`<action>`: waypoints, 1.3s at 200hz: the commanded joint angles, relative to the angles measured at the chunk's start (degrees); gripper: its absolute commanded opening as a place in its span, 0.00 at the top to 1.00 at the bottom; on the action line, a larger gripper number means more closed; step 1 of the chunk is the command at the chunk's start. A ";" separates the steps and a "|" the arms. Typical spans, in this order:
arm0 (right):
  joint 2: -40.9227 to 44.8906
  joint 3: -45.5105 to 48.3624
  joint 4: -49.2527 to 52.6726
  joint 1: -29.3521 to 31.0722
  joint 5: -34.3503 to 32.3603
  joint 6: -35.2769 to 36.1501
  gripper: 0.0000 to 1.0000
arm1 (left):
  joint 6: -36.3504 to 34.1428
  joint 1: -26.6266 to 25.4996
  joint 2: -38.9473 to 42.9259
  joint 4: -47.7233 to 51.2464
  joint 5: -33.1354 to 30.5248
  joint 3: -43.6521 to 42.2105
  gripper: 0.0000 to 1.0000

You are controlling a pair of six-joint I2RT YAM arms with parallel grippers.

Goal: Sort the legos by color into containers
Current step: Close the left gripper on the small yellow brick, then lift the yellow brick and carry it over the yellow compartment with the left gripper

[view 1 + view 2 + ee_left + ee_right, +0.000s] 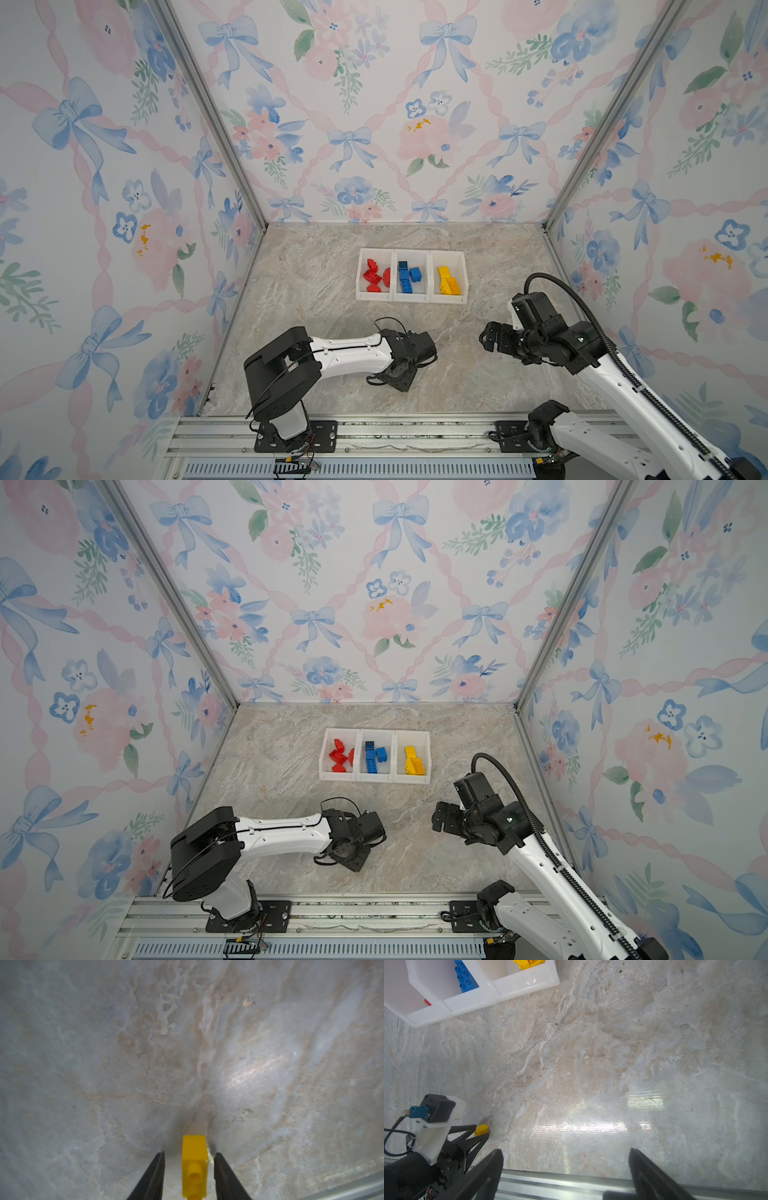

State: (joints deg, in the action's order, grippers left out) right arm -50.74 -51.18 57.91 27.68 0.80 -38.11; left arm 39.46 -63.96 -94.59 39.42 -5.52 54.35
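In both top views, three joined white plastic bins (pixel 411 297) sit on the marble-patterned bench (pixel 316 291), well apart from both arms. I count about four red bricks (pixel 372 275) in the leftmost bin, about four blue bricks (pixel 405 277) in the middle one and three yellow bricks (pixel 448 283) in the rightmost. Overlap makes these counts uncertain.

In the left wrist view, the left hand (pixel 189 1154) straddles one small yellow plastic studded brick (pixel 194 1159) lying on the bench. Its jaws are parted with a gap on each side, so nothing is gripped yet. As I judge it, the brick should be centred and squeezed on its flat sides, then lifted straight up.

In the right wrist view, the right hand (pixel 566 1167) is spread wide and holds nothing. That single loose brick is the only one I see outside the bins.
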 commanded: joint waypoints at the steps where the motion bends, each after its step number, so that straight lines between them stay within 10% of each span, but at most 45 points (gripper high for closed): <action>1: -0.15 -0.68 1.58 -0.70 -0.62 0.93 0.03 | 1.01 -0.30 -1.16 -0.61 -0.76 -0.67 0.61; 105: 0.38 -0.33 1.79 -1.07 -0.53 0.88 0.03 | 1.82 -0.28 -1.08 -0.78 -0.83 -0.07 0.85; 260: 5.41 2.90 4.03 -2.88 -0.45 0.10 0.03 | 3.24 1.52 -3.95 -0.56 -2.80 19.38 0.91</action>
State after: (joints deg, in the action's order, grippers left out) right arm -46.65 -49.32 59.77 25.52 0.82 -37.95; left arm 42.50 -63.55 -96.33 38.68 -7.05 70.17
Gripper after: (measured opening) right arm 0.971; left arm 0.153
